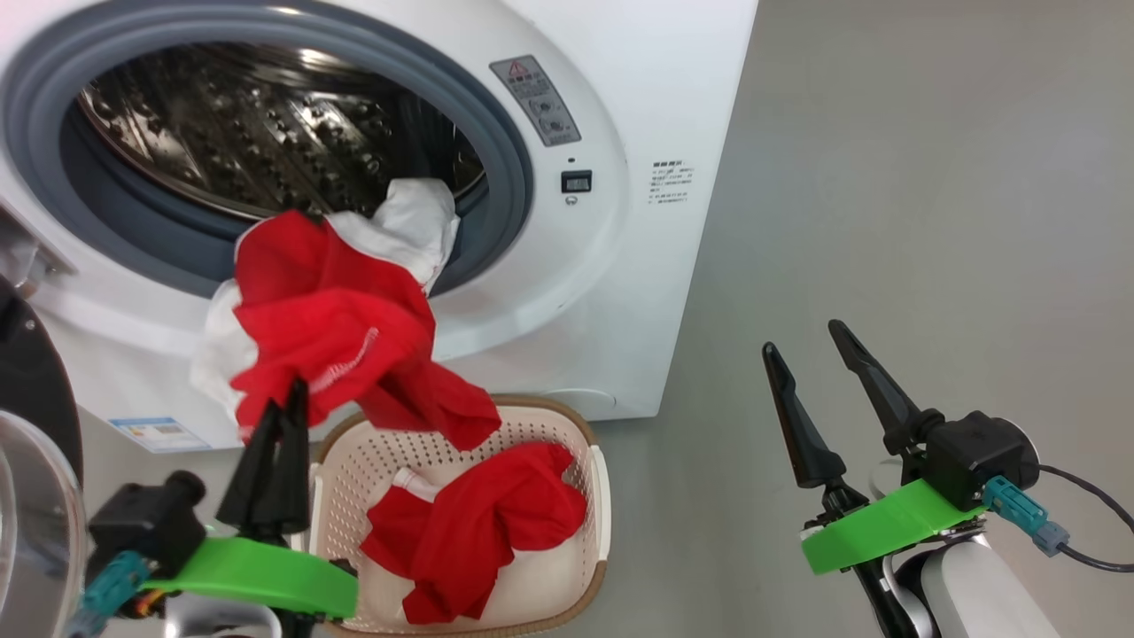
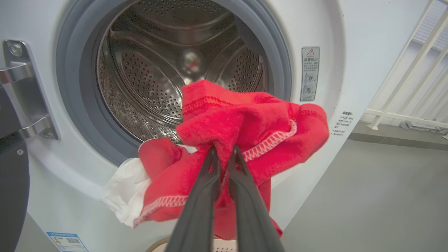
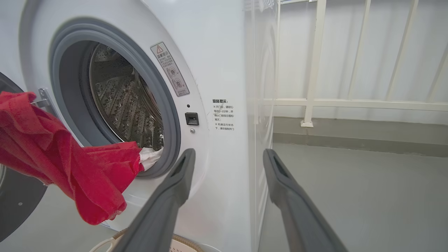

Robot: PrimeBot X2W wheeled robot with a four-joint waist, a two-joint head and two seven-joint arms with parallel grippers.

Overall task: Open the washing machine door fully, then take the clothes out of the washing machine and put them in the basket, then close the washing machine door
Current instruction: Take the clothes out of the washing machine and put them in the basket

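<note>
The left claw (image 1: 295,394) is clenched on a bunch of red clothes (image 1: 328,319) and holds them up in the air, just above the basket (image 1: 540,430). A white piece (image 1: 412,221) of the bunch lies over the grey ring (image 1: 505,133) at the bottom edge of the washing machine (image 1: 638,80) hole. The basket stands on the floor (image 1: 886,221) right in front of the washing machine. One more red piece (image 1: 478,523) lies inside it. The door (image 1: 40,390) hangs open on the left. The right claw (image 1: 802,337) is spread wide and holds nothing, well off to the right above the floor.
</note>
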